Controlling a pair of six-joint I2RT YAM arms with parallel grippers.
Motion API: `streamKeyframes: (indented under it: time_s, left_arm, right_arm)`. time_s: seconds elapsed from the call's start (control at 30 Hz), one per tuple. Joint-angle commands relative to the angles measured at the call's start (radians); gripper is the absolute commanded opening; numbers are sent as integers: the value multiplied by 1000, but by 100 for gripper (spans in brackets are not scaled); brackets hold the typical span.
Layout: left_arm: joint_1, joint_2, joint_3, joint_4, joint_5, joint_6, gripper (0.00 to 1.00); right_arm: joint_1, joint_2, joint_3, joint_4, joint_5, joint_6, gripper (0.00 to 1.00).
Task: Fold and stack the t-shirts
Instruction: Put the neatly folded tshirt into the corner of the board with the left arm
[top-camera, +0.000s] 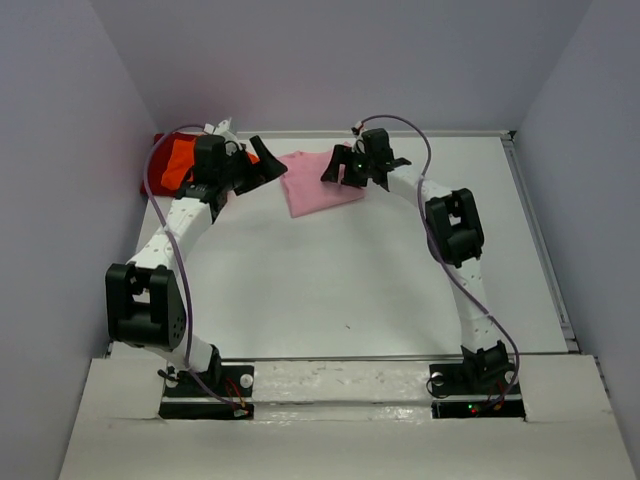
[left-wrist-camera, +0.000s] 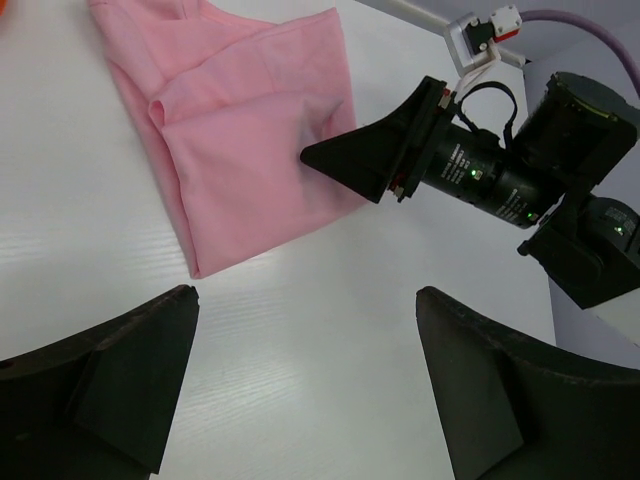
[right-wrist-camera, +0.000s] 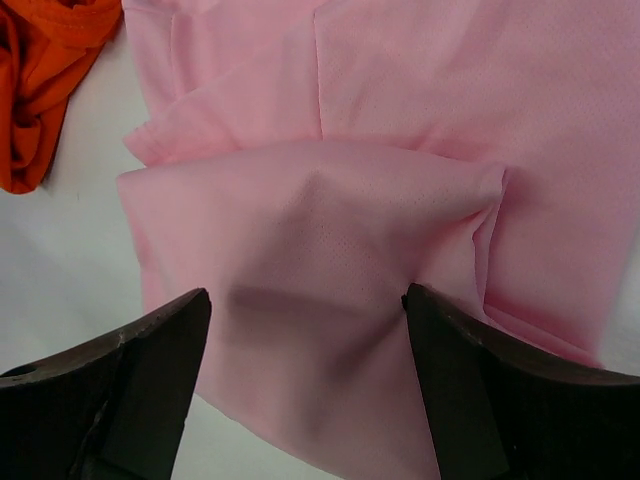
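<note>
A bright orange cloth t-shirt was half hidden by the left arm. A creased light pink cloth t-shirt was flanked by left gripper and right gripper, both splayed, empty.

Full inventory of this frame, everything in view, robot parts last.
pink t-shirt: one, light pink, partly folded, far centre of the table
orange t-shirt: one, bright orange, bunched at the far left corner, partly under the left arm
dark red cloth: one sliver, at the orange t-shirt's far left edge; too little shows to name it
table: one, white
walls: pale grey, on the left, far and right sides
arms: two, white and black, left arm and right arm
left gripper: black, open, over bare table beside the pink t-shirt
right gripper: black, open, fingers either side of a raised fold of the pink t-shirt
</note>
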Motion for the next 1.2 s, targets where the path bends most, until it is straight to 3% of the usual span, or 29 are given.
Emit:
streamKeyframes:
  time_s: [0.0, 0.2, 0.33, 0.53, 0.73, 0.87, 1.03, 1.17]
  left_arm:
    - [19, -27, -19, 58, 72, -18, 99]
    - [22, -34, -16, 52, 56, -10, 99]
    - [22, -34, -19, 50, 49, -8, 99]
    - [22, -33, -28, 56, 52, -13, 99]
    - [22, -28, -36, 60, 47, -14, 99]
    - [22, -24, -41, 63, 43, -16, 99]
    - [19, -24, -59, 87, 96, -42, 99]
    - [9, -82, -192, 168, 115, -109, 99]
  right_arm:
    - [21, -33, -102, 20, -22, 23, 84]
    - [30, -188, -376, 86, 27, 14, 84]
    - [62, -337, -656, 120, 102, 14, 84]
    - [74, -507, -870, 136, 176, 9, 84]
    - [83, -567, -809, 9, 237, -59, 85]
    - [119, -634, -673, -173, 357, -176, 85]
    - [189, -703, -567, -248, 490, -311, 85]
    - [287, -702, -530, -304, 628, -490, 85]
